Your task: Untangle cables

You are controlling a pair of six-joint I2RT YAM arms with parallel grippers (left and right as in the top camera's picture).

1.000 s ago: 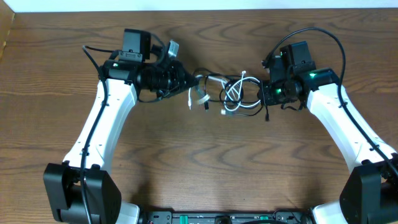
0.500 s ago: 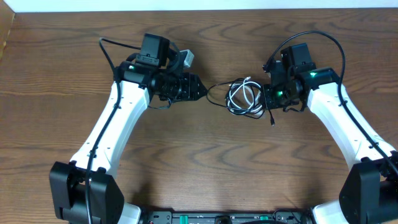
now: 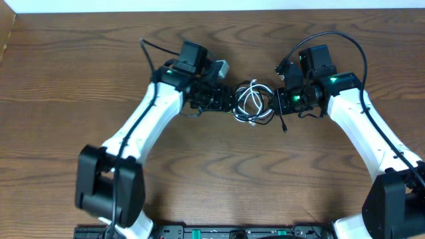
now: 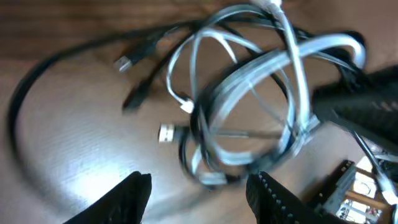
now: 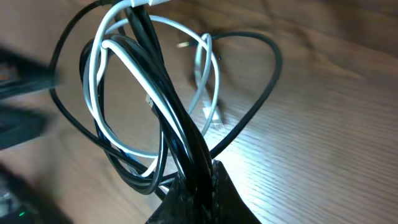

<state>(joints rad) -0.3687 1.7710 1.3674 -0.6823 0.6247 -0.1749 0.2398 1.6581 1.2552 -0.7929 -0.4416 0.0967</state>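
Observation:
The cables [image 3: 253, 102] lie as one tangled bundle of white and black loops at mid-table between my two grippers. My right gripper [image 3: 279, 99] is shut on the bundle's black strands [image 5: 186, 143], with the white loop [image 5: 99, 93] hanging from the same pinch [image 5: 200, 186]. My left gripper [image 3: 230, 101] stands open just left of the bundle. In the left wrist view its fingertips [image 4: 134, 198] frame a stretch of black cable, and the cable loops [image 4: 249, 93] sit beyond them, with nothing gripped between the jaws [image 4: 202, 199]. Small plug ends [image 4: 166, 132] stick out of the tangle.
The brown wooden table [image 3: 219, 172] carries only the bundle. A thick black arm cable [image 3: 345, 41] arcs over my right wrist, and another [image 3: 151, 48] trails behind my left wrist. Both arm bases stand at the near edge.
My left gripper has opened, let go of its cable, and swung right up to the bundle. The cables, earlier stretched toward the left, have drawn into a tighter coil by my right gripper.

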